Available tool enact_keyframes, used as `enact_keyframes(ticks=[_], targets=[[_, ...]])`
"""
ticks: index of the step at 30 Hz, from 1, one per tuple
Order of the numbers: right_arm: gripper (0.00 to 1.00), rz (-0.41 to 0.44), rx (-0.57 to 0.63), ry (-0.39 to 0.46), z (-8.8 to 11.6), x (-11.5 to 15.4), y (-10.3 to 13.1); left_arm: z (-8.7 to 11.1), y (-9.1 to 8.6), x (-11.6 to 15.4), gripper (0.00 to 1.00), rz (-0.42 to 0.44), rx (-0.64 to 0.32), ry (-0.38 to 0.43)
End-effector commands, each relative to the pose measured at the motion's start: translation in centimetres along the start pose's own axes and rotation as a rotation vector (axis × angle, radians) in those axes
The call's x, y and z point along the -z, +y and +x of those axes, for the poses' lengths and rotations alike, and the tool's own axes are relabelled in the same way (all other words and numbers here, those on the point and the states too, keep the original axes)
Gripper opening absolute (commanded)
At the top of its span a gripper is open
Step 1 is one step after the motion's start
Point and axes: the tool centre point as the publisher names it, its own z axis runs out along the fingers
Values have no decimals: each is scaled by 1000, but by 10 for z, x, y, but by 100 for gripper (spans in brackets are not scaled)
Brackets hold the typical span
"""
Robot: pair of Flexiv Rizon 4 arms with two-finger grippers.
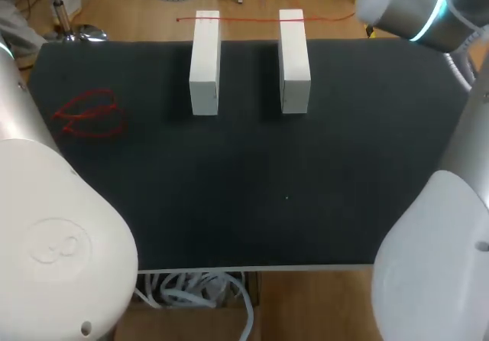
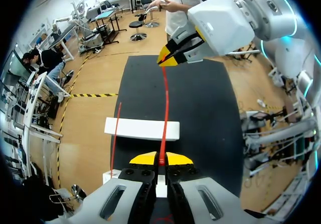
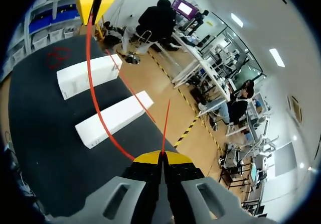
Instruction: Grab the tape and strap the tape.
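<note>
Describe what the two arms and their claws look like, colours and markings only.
Both arms have smooth, rounded white housings; the left arm carries an embossed round emblem, the right arm a glowing cyan ring at a joint. The left claw and right claw match: pale grey slotted bodies, black fingers, bright yellow tips.

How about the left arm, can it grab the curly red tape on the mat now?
Probably not yet. The left gripper is shut on the stretched tape over the white blocks. The curly tape lies alone on that arm's side, nothing blocking, but the gripper must let go first.
</note>
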Motion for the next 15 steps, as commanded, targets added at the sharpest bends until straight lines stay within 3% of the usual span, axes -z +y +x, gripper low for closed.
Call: enact_keyframes(ticks=[1, 3, 15], targets=[[0, 53, 10, -7, 2, 4, 2, 0, -1, 1, 0, -7, 2, 2], [0, 35, -59, 7, 0, 3, 2, 0, -1, 1, 0, -7, 2, 2], [0, 35, -59, 7, 0, 3, 2, 0, -1, 1, 0, -7, 2, 2]])
